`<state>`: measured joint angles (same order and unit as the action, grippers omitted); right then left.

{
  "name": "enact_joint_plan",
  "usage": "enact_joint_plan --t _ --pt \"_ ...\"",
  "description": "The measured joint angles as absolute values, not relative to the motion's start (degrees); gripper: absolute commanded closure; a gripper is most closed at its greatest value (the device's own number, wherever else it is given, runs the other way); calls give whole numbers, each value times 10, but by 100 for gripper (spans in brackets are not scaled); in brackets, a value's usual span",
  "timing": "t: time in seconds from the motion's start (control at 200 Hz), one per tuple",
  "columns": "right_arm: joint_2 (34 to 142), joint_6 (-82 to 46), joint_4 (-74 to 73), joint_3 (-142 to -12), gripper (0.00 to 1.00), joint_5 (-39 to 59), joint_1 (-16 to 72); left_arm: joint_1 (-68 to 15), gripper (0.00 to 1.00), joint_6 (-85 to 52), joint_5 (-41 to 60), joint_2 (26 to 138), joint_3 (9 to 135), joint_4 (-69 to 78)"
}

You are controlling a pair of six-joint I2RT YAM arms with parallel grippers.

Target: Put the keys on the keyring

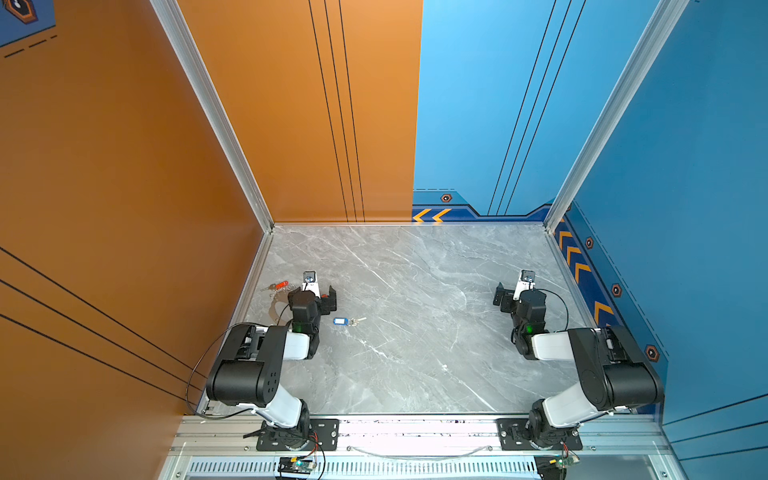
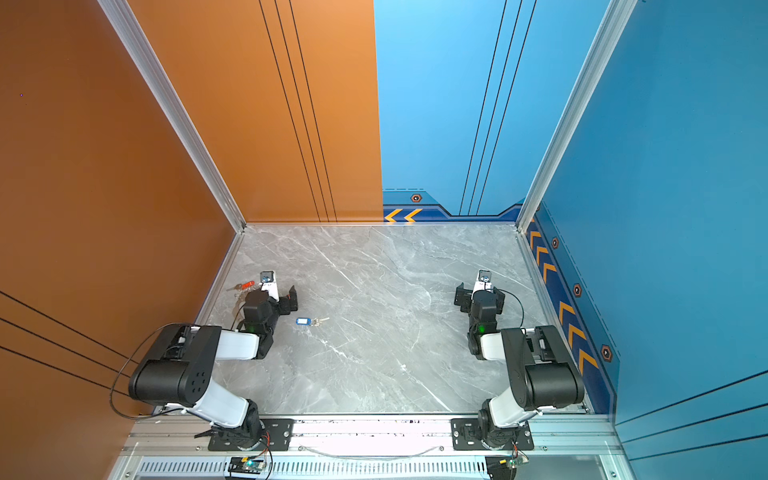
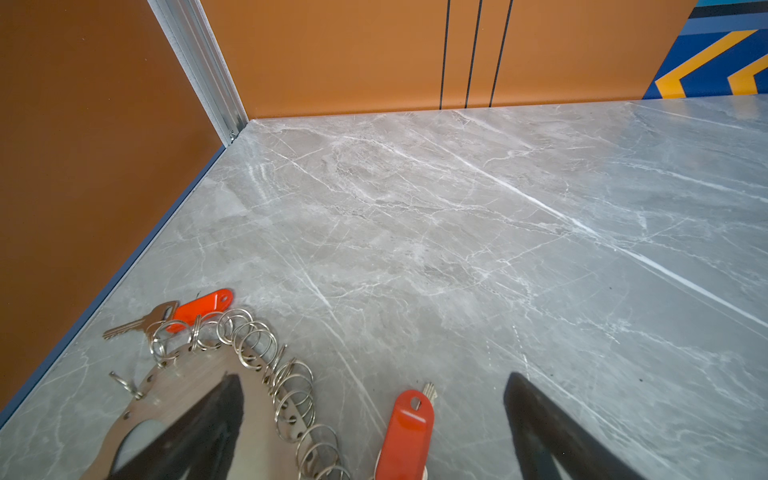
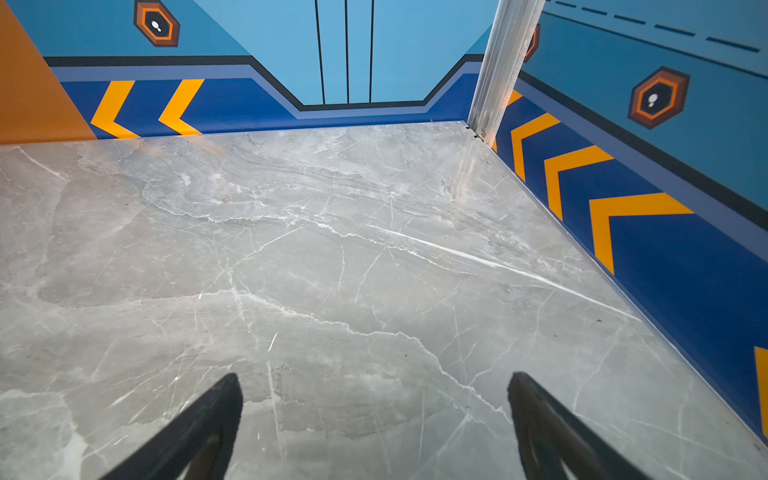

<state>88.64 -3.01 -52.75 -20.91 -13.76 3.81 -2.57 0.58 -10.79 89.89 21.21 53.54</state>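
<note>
Left claw (image 3: 374, 380) hides one red-tagged key (image 3: 405, 432) from above

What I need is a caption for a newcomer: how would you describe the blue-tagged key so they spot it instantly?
Start at the grey marble table and go to the left arm. Just right of its wrist, in both top views, a small silver key lies alone on bare marble. Its tag is blue; the other keys, beside the keyring, carry red tags.

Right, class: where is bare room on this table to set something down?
Bare: the far table up to the back wall, and the stretch between blue-tagged key and right gripper. Crowded: the left side, with keyring, red-tagged keys and left gripper.
</note>
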Motion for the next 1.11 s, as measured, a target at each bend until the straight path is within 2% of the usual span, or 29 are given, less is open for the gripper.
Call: enact_joint_plan --t 0.34,0.445,0.581,0.696,0.901,1.016,1.106 --pt "885 -19 -555 -192 0 -133 45 -32 2 19 -93 891 207 535" --pt "857 -8 -583 -145 0 -148 70 -51 2 31 -99 841 182 533" --pt "748 16 -549 -129 0 -171 106 -129 2 51 -194 726 169 512" --pt "636 20 -472 -159 0 -164 132 -187 2 25 -273 608 193 419" --pt "498 -63 -284 -249 0 -130 138 -186 2 -136 -335 482 303 172" --pt "439 -170 -141 -298 0 -130 130 -169 2 -213 -335 430 289 78" --pt "401 -242 -65 -312 0 -93 91 -149 2 -279 -316 380 229 64"
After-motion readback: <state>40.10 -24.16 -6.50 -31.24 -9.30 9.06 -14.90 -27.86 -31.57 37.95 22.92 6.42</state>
